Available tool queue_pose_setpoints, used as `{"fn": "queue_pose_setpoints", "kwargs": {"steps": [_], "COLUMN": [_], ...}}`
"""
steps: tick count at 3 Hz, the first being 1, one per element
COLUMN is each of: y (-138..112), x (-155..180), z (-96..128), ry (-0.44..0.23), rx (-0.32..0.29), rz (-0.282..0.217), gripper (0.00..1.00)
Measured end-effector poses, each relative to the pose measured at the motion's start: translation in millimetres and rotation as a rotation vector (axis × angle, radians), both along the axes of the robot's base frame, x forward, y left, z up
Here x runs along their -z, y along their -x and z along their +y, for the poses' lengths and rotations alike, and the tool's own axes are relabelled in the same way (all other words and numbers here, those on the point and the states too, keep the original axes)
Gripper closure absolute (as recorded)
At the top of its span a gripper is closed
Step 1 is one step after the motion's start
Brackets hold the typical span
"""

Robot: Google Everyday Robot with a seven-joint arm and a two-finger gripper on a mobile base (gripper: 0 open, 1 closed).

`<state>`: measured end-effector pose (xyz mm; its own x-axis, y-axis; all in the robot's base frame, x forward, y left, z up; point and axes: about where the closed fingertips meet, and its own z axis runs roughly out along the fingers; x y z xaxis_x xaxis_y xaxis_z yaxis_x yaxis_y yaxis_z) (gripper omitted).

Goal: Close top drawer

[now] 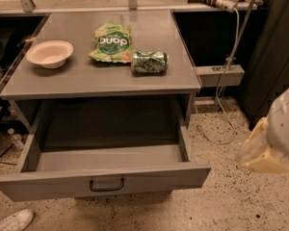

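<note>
Gaping beneath the front edge of the worktop (171,47) sits the boxy grey metal top drawer (101,183). Off the worktop's right front corner hangs the pale, rounded gripper (272,138); I cannot tell its clench.

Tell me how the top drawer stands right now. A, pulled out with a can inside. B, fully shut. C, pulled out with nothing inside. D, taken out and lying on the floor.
C: the top drawer is pulled far out and its box shows nothing inside. The can lies on the tabletop, and the tool is at the right edge, apart from the drawer.
</note>
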<state>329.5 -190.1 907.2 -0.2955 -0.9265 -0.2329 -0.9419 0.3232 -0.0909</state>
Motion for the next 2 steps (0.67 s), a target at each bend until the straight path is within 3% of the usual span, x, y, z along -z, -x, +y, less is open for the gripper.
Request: {"fn": "queue_pose_setpoints", "kwargs": {"steps": [2], "y": [15], "x": [102], "z": [44], "ry": [-0.122], "rx": [0.006], "rz": [0.101], "gripper": [1.0]}}
